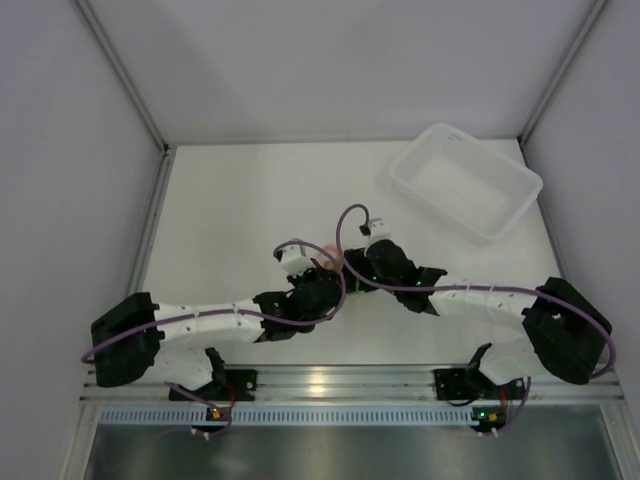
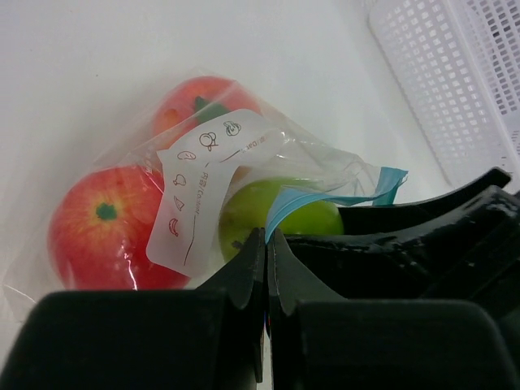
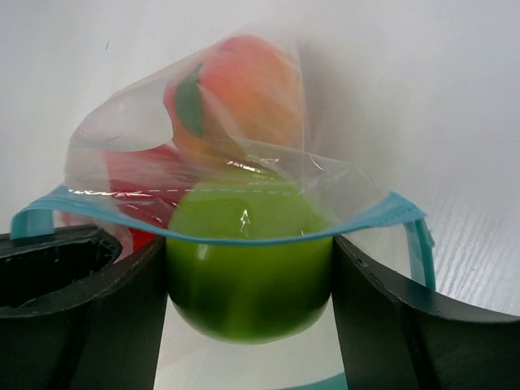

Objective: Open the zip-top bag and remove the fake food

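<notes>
The zip-top bag (image 2: pixel 244 154) lies on the white table, its blue-teal zip strip (image 2: pixel 325 199) open. My left gripper (image 2: pixel 266 236) is shut on that strip at the bag's mouth. My right gripper (image 3: pixel 249 253) is shut on the lime green fruit (image 3: pixel 248 276), which sits in the open mouth with the strip (image 3: pixel 382 213) across its front. The red fruit (image 2: pixel 101 231) and the orange-peach fruit (image 3: pixel 244 89) are inside the bag behind it. In the top view both grippers (image 1: pixel 322 275) (image 1: pixel 355 262) meet at the bag (image 1: pixel 330 252) in mid-table.
A translucent white bin (image 1: pixel 465 180) stands at the back right of the table; its latticed wall shows in the left wrist view (image 2: pixel 455 81). White enclosure walls close the table on three sides.
</notes>
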Available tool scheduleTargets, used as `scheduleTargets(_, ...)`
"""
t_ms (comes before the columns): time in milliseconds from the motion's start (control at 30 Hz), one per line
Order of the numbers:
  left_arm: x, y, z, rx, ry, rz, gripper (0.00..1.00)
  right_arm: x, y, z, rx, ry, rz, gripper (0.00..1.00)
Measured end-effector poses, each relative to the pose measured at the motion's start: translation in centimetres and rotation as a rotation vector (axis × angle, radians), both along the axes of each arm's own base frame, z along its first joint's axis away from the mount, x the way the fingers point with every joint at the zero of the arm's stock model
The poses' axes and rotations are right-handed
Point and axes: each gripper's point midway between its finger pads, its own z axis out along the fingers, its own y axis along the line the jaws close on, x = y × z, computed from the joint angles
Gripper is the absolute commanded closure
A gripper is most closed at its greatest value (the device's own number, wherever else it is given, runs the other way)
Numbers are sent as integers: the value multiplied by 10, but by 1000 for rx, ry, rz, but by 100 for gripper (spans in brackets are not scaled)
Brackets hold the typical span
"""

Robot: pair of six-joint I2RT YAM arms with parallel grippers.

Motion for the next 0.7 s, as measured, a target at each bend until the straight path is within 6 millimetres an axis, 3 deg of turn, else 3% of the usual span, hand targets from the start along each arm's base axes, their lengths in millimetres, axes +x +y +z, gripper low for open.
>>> scheduleTargets(400, 1, 0, -6, 13, 6, 7, 100, -8, -20, 35, -6, -61, 3, 59)
scheduleTargets(567, 2, 1, -7, 19, 3, 15, 100, -15, -32, 60, 2, -108, 20, 60)
scheduleTargets(700, 2, 5, -10, 25, 0, 27, 100, -16, -48, 93, 4, -175, 12, 60)
